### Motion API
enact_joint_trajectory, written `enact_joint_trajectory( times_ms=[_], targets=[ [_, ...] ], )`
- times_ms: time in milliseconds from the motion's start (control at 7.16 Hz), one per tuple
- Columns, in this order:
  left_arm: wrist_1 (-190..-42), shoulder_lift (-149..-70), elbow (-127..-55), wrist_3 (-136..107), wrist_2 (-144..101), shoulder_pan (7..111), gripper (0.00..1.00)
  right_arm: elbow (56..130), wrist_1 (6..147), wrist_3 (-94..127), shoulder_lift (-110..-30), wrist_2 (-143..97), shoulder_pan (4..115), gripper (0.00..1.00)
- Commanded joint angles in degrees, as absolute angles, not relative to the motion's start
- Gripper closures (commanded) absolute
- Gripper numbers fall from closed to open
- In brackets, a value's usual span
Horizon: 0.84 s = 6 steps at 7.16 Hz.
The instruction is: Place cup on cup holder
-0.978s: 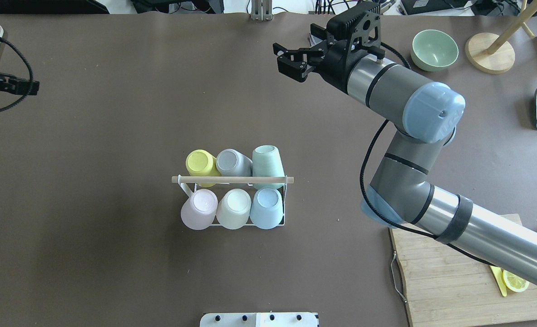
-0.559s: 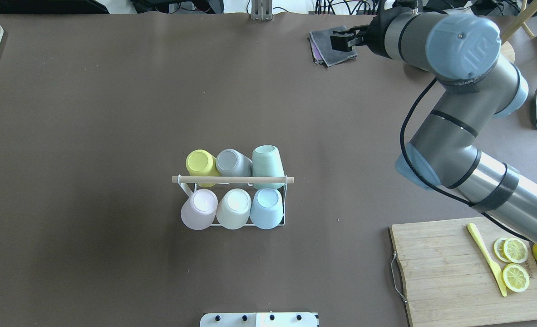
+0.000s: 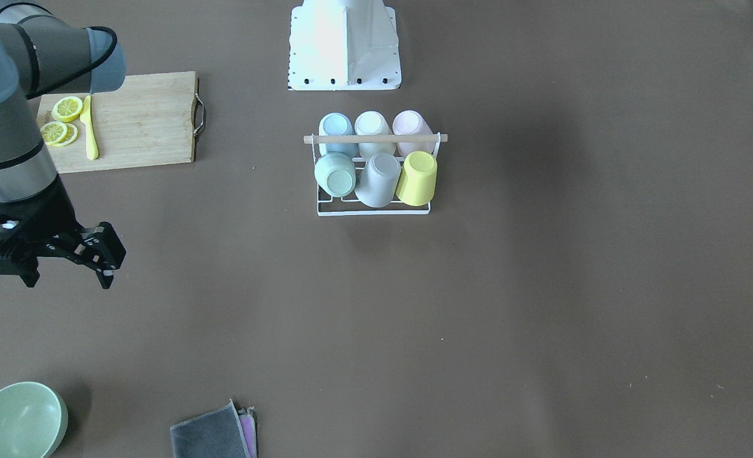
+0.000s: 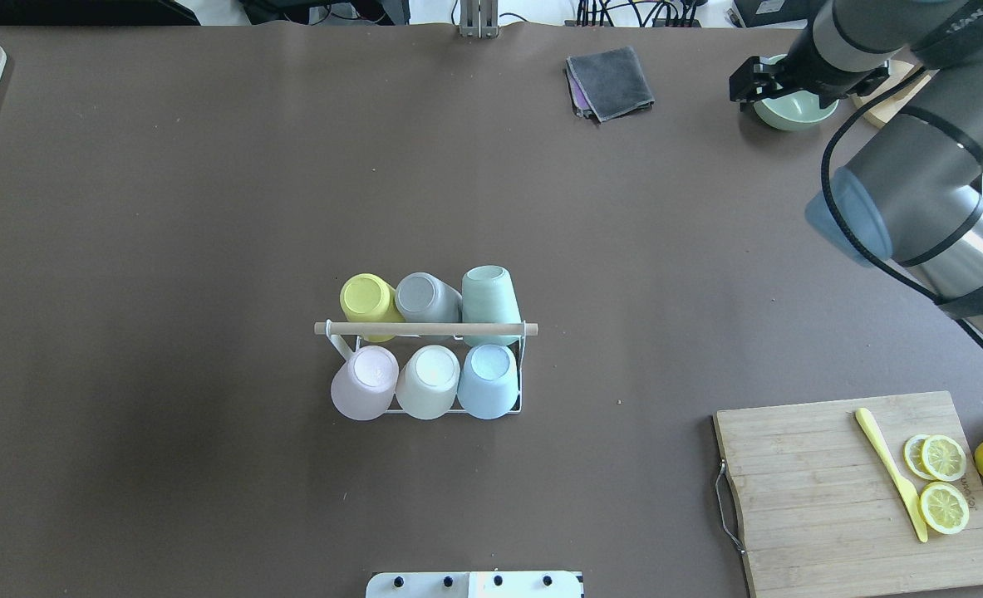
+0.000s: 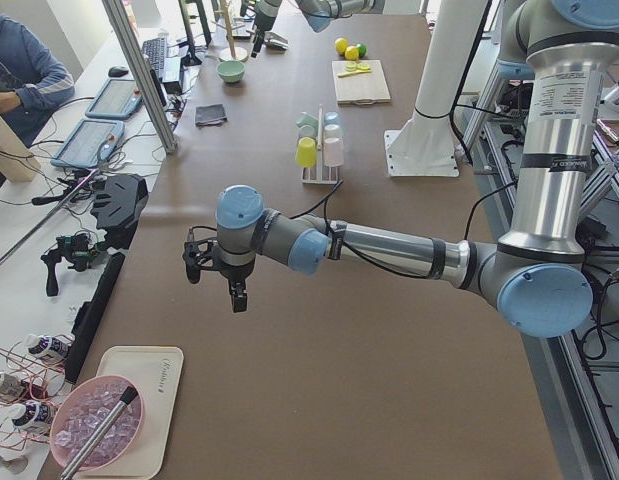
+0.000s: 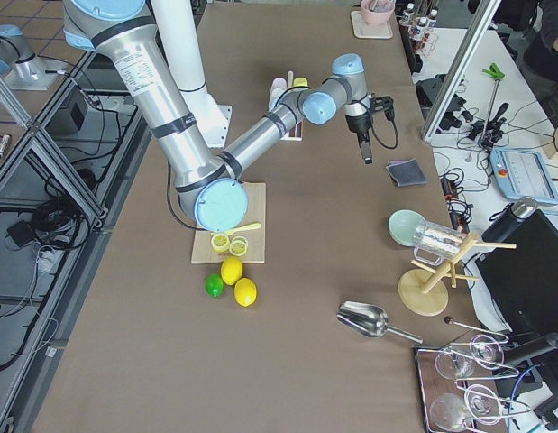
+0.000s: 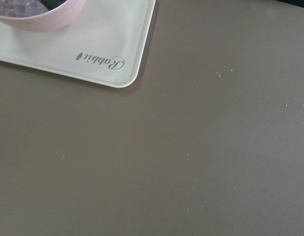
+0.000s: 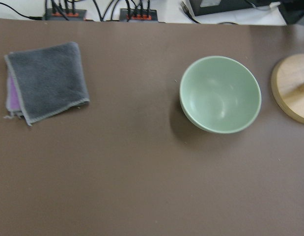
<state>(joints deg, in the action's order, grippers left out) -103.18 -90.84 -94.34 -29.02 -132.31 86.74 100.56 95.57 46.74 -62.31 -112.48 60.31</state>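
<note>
On the brown table [image 4: 208,208] the white wire cup holder [image 4: 425,330], with a light wooden rod across its top, stands mid-table and looks full. The yellow cup [image 4: 364,299], grey cup [image 4: 425,297] and mint-green cup [image 4: 488,303] fill the far row. The pink cup [image 4: 364,380], cream cup [image 4: 429,380] and light-blue cup [image 4: 487,378] fill the near row. Each cup sits mouth-down over a prong and leans outward from the rod, probably so that the prong bears it and the cups do not crowd one another. With every place taken, I judge the placing done. The right gripper [image 3: 110,267] hangs well apart from the rack at the far right of the table. Its jaws are spread and nothing is between them, which suits an arm with nothing left to carry. The front-facing view shows that gap between the jaws. The overhead view shows only the gripper's black body above the pale green bowl [image 8: 220,93]. The right wrist view shows that bowl and a folded grey towel [image 8: 46,78] below, but no fingers. The left gripper [image 5: 214,290] shows only in the left side view, over the table's left end, and its jaws are spread. Its wrist camera sees a white tray [image 7: 112,49] corner and a pink bowl [image 7: 43,19] rim, not its fingers.
</note>
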Motion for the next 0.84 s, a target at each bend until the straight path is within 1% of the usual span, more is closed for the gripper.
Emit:
enact_joint_trajectory(
  times_ms=[0, 140, 419, 559, 698],
  targets=[
    [-103.1, -85.8, -94.6, -17.0, -135.2, 90.0, 0.03, 102.2, 105.6, 37.9, -68.3, -127.3, 70.5, 0.00],
    [-103.1, -84.8, -94.4, -16.8, -135.2, 90.0, 0.03, 104.0, 105.6, 30.3, -74.1, -127.6, 72.2, 0.00],
    [-103.1, -84.7, -94.8, -14.5, -136.0, 89.9, 0.02, 103.5, 105.5, 5.0, -82.7, -127.4, 77.3, 0.00],
    [-99.5, -84.9, -94.5, -7.6, -136.5, 89.7, 0.02, 103.1, 105.4, 1.2, -85.1, -127.5, 78.0, 0.00],
    [-92.4, -86.3, -95.6, -4.8, -136.5, 89.6, 0.03, 102.6, 105.4, 0.7, -86.2, -127.5, 78.4, 0.00]
  ],
)
